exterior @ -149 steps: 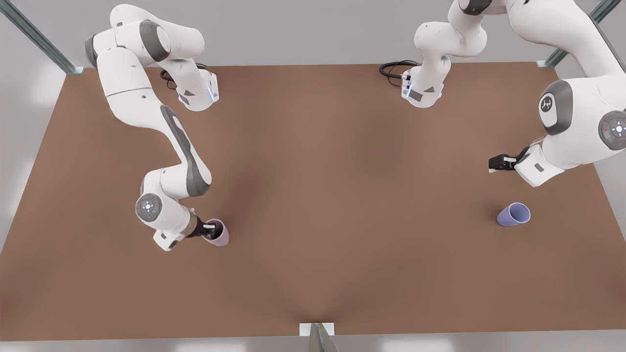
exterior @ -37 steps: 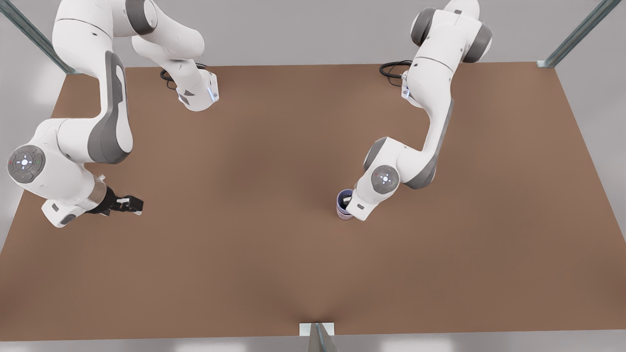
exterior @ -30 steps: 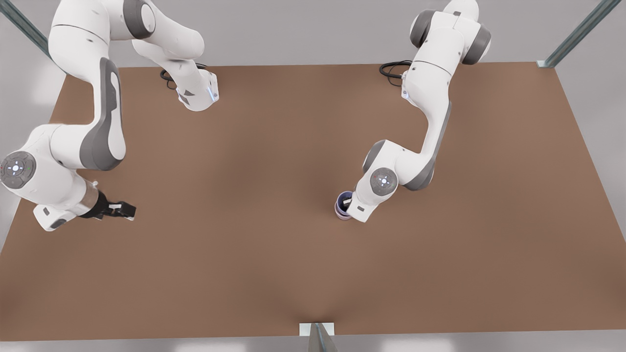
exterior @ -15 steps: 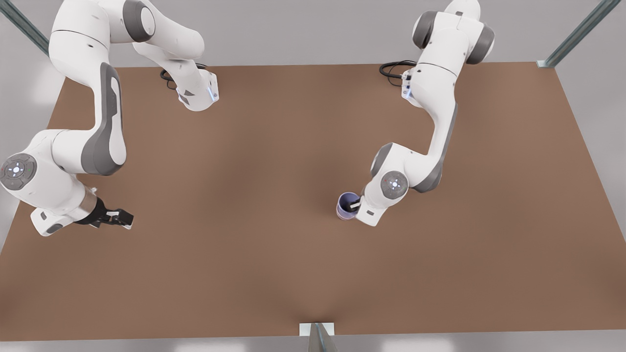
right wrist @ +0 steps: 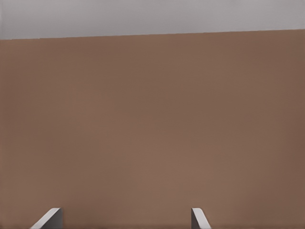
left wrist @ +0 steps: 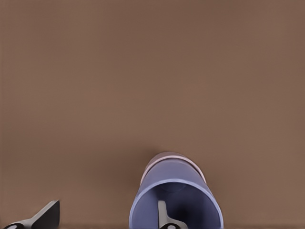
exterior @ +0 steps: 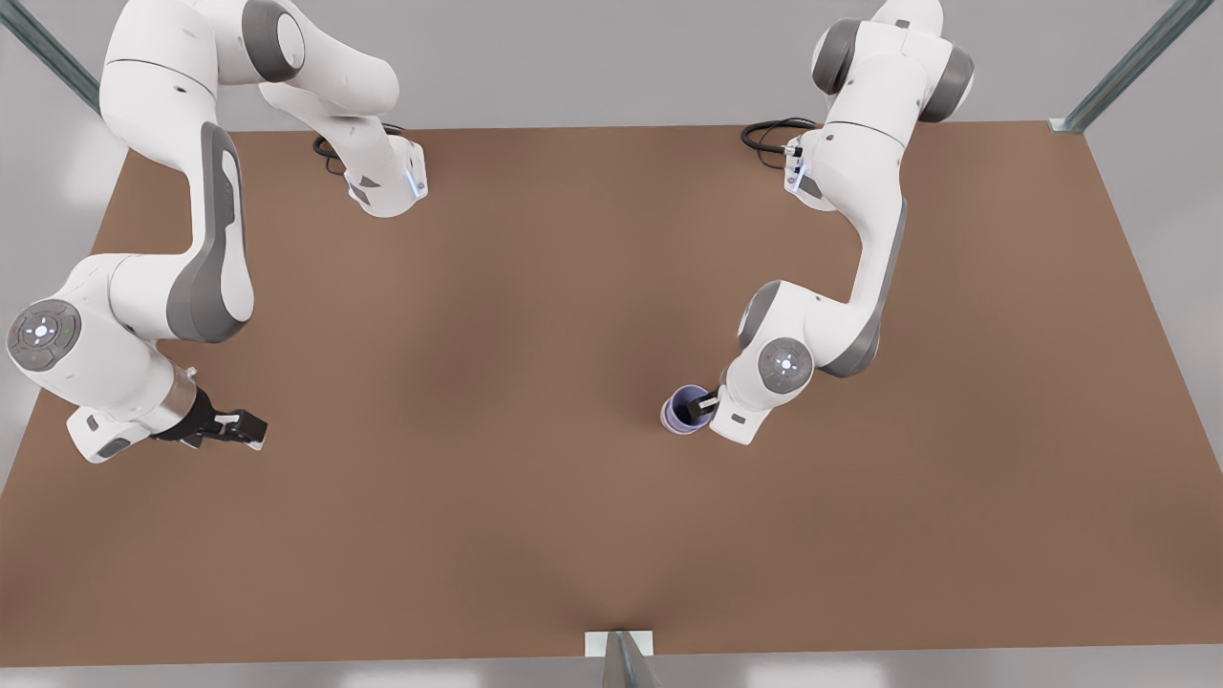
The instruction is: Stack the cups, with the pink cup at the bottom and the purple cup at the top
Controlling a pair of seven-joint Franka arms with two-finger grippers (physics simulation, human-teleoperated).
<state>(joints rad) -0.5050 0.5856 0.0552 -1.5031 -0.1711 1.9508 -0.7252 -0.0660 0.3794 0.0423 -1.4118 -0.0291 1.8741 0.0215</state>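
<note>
The left gripper (exterior: 705,405) sits at the rim of the purple cup (exterior: 682,407), near the middle of the brown table (exterior: 535,315). From the left wrist camera its fingers stand wide apart, one finger (left wrist: 162,213) reaching down inside the purple cup (left wrist: 175,198) and the other out over bare table (left wrist: 143,81), so nothing is pinched. That arm bends sharply at the elbow, forearm coming down from the far edge and the wrist turned in toward the cup.

The purple cup stands upright, nested in the pink cup (left wrist: 167,157), whose pale rim peeks out from behind it; a sliver of pink (exterior: 680,429) also shows under it in the front view.

The right gripper (exterior: 237,427) hangs idle near the front view's left edge, well apart from the cups, its fingers (right wrist: 47,218) spread open over bare table, the arm folded back with its elbow high.
</note>
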